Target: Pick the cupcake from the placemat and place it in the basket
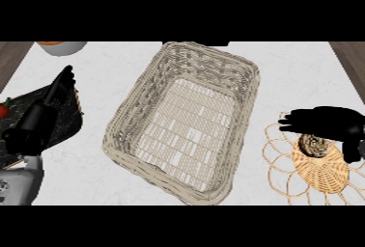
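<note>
Presently: right hand (324, 123) fingers straight over cupcake (314, 144) on placemat (317, 176) | left hand (53, 99) straight, idle | risk: partial wrap, cupcake slipping short of basket (125, 113).

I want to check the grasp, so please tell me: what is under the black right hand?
Under the black right hand a brown cupcake shows partly, sitting on the round woven straw placemat. The straight fingers cover the cupcake's upper side, so its full shape cannot be seen.
</note>
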`<state>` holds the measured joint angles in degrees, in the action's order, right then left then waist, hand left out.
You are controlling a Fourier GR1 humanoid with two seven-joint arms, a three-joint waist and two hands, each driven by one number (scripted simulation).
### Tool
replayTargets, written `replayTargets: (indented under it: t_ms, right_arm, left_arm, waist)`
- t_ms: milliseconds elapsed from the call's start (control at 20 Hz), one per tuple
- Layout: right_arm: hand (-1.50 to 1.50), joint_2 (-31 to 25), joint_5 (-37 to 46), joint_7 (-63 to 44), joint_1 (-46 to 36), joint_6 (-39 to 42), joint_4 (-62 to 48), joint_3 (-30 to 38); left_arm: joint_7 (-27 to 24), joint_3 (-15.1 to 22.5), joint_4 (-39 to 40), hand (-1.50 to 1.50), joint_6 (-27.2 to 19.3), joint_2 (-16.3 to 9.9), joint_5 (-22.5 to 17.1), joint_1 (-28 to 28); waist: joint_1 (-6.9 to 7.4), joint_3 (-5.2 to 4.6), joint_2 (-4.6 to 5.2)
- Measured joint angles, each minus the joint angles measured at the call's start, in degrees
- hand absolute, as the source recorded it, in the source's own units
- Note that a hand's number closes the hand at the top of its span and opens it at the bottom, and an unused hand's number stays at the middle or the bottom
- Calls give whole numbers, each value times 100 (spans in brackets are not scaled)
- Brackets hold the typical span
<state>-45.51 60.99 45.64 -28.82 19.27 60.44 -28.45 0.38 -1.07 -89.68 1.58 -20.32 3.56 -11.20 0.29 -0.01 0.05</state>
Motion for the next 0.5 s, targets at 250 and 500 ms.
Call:
replayTargets:
  t_ms: [250, 500]
  right_arm:
    - [-150, 183, 315, 96, 79, -189, -307, 121]
    - [-150, 433, 679, 266, -57, -364, -874, 314]
  left_arm:
    - [-145, -155, 60, 0, 160, 1, 11, 66]
    - [-194, -145, 140, 0, 132, 176, 190, 27]
  waist:
    - [5, 0, 0]
    - [6, 1, 3]
